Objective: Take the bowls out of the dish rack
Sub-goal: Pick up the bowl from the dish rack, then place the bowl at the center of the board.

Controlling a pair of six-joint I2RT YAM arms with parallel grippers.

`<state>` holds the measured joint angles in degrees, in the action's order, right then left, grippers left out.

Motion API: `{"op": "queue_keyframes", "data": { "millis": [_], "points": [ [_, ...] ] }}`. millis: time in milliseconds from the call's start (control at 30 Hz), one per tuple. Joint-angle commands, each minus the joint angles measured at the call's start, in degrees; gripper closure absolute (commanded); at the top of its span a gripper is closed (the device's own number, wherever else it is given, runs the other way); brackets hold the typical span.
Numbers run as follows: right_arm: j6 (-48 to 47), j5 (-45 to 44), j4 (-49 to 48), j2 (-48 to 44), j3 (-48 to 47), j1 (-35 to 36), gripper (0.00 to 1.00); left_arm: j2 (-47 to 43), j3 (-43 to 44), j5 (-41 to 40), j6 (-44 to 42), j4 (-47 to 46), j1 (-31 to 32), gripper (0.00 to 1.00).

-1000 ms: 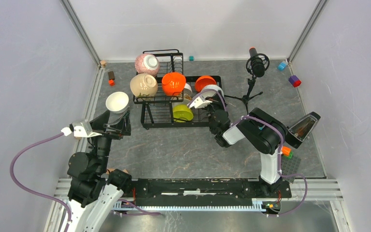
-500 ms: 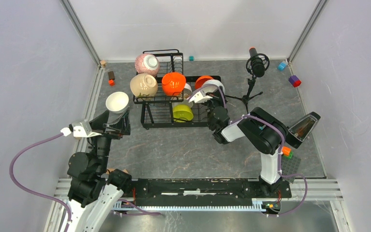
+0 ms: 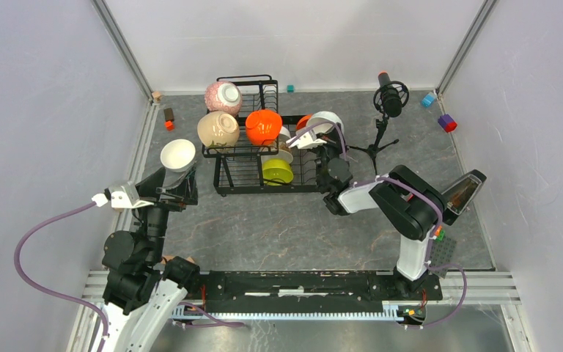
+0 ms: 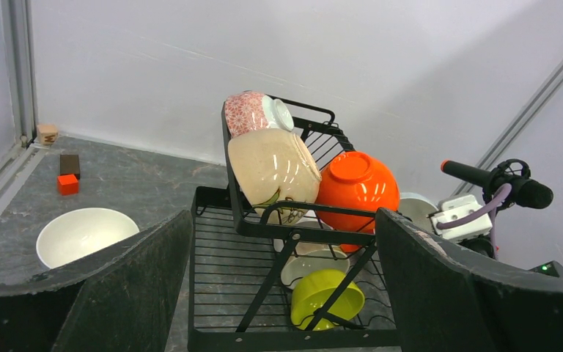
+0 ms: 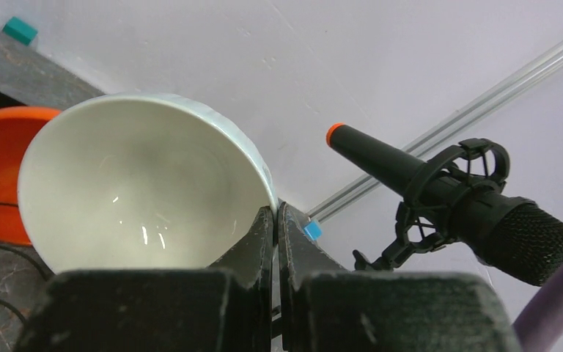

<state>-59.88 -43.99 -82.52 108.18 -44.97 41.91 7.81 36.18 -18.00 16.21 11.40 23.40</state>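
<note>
The black wire dish rack stands at the back middle. Its upper shelf carries a pink-speckled bowl, a beige bowl and an orange bowl. A lime green bowl and a cream bowl lean in the lower tray. My right gripper is shut on the rim of a white bowl, held above the rack's right end beside another orange bowl. My left gripper hangs open, left of the rack.
A white bowl sits on the table left of the rack. A black microphone on a tripod stands close to the right of the held bowl. Small coloured blocks lie near the walls.
My right gripper has lifted the white bowl up and back from the rack's right end, toward the microphone. The left arm has not moved.
</note>
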Motion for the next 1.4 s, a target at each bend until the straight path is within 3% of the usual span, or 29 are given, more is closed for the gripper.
{"op": "queue_keyframes", "data": {
  "millis": [0,200,367,567,700,833,1133,1367],
  "points": [
    [1.3,-0.7,-10.9,-5.0,-1.2,0.0,1.0,-0.6,0.0,-1.9,-2.1,-1.5,0.3,0.0],
    [3.5,-1.2,-7.9,-8.3,-0.2,0.0,1.0,-1.0,0.0,-2.3,-2.1,-1.4,0.3,0.0],
    [10.7,-3.7,0.3,-13.4,0.4,0.0,1.0,-1.3,0.0,-2.4,-2.1,-1.4,0.2,0.0],
    [28.6,-3.3,27.9,-25.1,-1.3,0.2,1.0,-1.0,0.0,-2.4,-2.1,-1.4,0.3,0.0],
    [40.5,1.3,48.4,-33.3,-3.8,0.1,1.0,-1.0,0.0,-2.5,-2.1,-1.3,0.3,0.0],
    [49.1,7.7,62.7,-39.8,-5.4,0.2,1.0,-0.7,0.0,-2.7,-2.3,-1.3,0.2,0.0],
    [63.3,22.2,82.3,-50.7,-6.6,0.2,1.0,1.0,0.3,-4.1,-2.8,-0.9,0.3,0.0],
    [66.9,29.6,92.9,-57.3,-6.8,0.1,1.0,4.2,1.3,-4.1,-1.6,-0.3,0.2,0.0]
  ]
}}
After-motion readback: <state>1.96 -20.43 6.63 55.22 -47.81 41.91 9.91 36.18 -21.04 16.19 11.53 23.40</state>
